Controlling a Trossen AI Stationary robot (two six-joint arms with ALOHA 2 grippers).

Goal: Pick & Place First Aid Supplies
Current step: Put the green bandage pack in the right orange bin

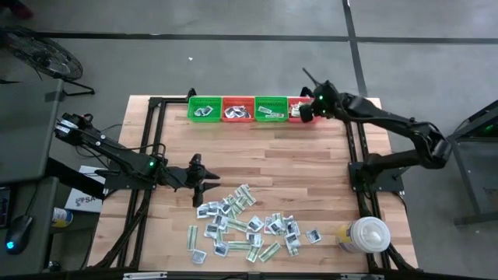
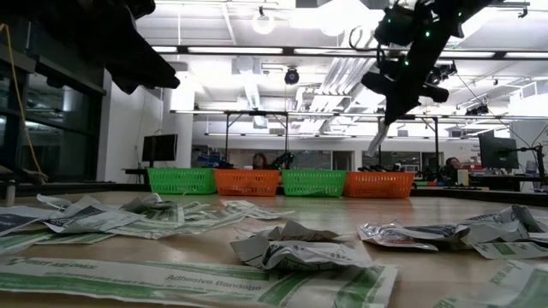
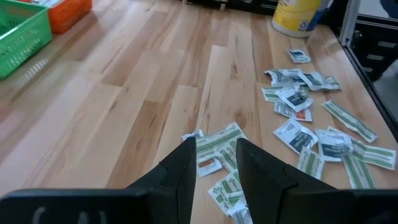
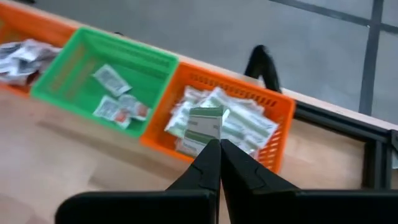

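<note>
Wooden table (image 1: pixel 296 155), crumpled white and green-striped packets (image 1: pixel 249 225) scattered

Wooden bench (image 1: pixel 257 148), four baskets (image 1: pixel 247 109) in a row at the far edge, many small packets (image 1: pixel 249 227) scattered near the front, white round tub (image 1: pixel 366 235) beside them

L dark two-finger gripper (image 1: pixel 201 189) hovers well above the table, fingers (image 3: pixel 186 163) parted, empty. R dark gripper (image 4: pixel 219 147) raised, fingertips pinched together.

2 dark jointed arms, small green lights, tapered black end effector fingers (image 4: pixel 249 171)
</note>
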